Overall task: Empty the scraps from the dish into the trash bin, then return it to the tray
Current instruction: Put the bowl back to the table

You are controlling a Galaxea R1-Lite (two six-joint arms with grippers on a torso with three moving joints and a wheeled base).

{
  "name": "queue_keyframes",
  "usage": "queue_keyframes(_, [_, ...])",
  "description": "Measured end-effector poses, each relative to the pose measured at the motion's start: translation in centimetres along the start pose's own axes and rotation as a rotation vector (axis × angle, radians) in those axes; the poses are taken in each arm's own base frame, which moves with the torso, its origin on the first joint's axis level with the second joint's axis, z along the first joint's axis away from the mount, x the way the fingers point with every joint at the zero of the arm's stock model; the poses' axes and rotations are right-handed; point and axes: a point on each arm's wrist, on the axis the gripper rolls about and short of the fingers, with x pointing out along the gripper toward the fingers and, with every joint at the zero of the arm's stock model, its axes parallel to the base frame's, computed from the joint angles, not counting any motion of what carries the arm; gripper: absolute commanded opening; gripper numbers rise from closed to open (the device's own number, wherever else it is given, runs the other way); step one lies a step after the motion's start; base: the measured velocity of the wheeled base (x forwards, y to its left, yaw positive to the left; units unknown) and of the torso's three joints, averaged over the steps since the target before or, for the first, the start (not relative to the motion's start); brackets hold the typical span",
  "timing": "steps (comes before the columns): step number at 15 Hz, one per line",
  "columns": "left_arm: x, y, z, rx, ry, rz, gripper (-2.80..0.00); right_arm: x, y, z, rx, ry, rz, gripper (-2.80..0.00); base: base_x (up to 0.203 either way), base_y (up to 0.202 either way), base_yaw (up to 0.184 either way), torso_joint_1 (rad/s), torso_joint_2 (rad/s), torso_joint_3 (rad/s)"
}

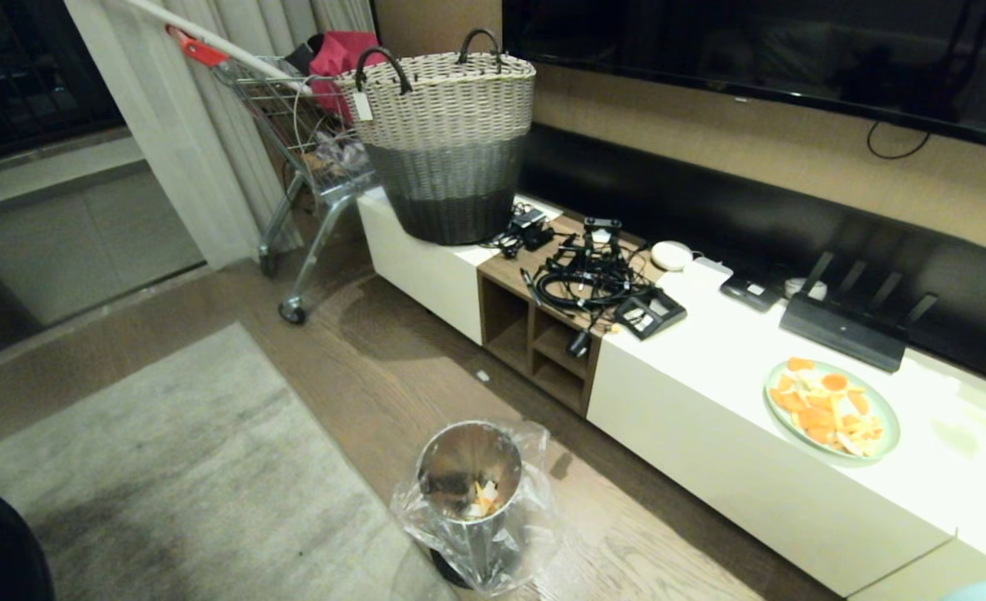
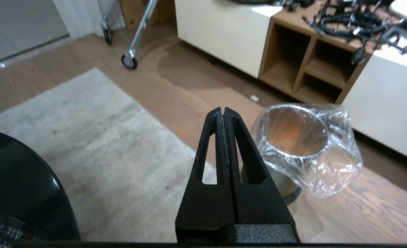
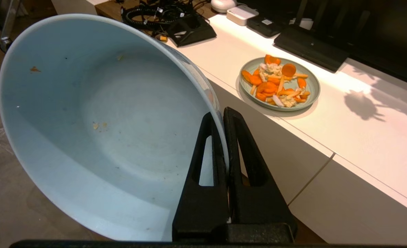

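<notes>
Two grippers show, each in its own wrist view only. The right gripper (image 3: 224, 115) is clamped tight on the rim of the dish (image 3: 96, 124), which it holds tipped on edge; only a few crumbs cling inside, so the emptying looks done. The left gripper (image 2: 223, 112) is closed on nothing and hangs near the trash bin (image 1: 469, 480), which stands on the wood floor between the rug (image 1: 167, 467) and the long white cabinet (image 1: 710, 401). A few orange scraps (image 1: 484, 498) lie in the bin's bottom.

The step in hand, as I judge it, is carrying the dish back to the tray. No tray shows in any view, so the robot must first turn to find it. To do this well, keep the pinch firm and level the dish before moving, since one rim grip lets it swing.

On the cabinet sit a plate (image 3: 280, 84) of orange slices, a tangle of cables (image 1: 593, 280), a black slab (image 1: 843, 330) and a woven basket (image 1: 447, 142); a shopping cart (image 1: 300, 150) stands beyond. The cabinet edge is close beside the dish, and a dark round object, possibly a table (image 2: 17, 193), lies to the left.
</notes>
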Motion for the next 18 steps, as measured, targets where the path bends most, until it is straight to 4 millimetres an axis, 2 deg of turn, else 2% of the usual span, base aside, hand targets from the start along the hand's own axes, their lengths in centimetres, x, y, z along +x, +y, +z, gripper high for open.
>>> queue_keyframes(18, [0.00,0.00,0.00,0.000,0.000,-0.001,-2.80,0.00,0.00,0.00,0.000,0.000,0.000,-2.80,0.000,0.000,0.000,0.001,0.00,0.030])
